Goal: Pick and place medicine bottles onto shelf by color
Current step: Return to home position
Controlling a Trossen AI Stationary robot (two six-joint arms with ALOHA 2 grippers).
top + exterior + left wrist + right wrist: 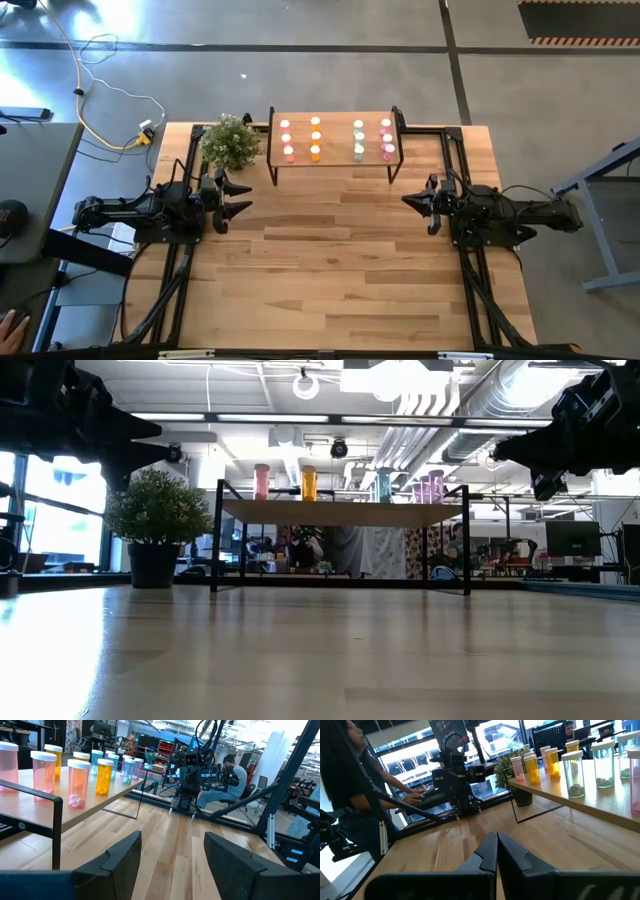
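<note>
Left gripper (245, 198), fingers spread and empty, hangs near the table's (330, 260) left edge. Right gripper (408, 199), clenched on nothing, hangs near the right edge. The medicine bottles (315, 138) stand colour-sorted on the shelf (335, 118) at the far edge. They look light, rigid, smooth and easily tipped, so pinch the body below the cap.

I can read no writing anywhere: none legible on the medicine bottles (78, 782), the shelf (30, 812) or my desk (165, 845), nor in the room behind.
</note>
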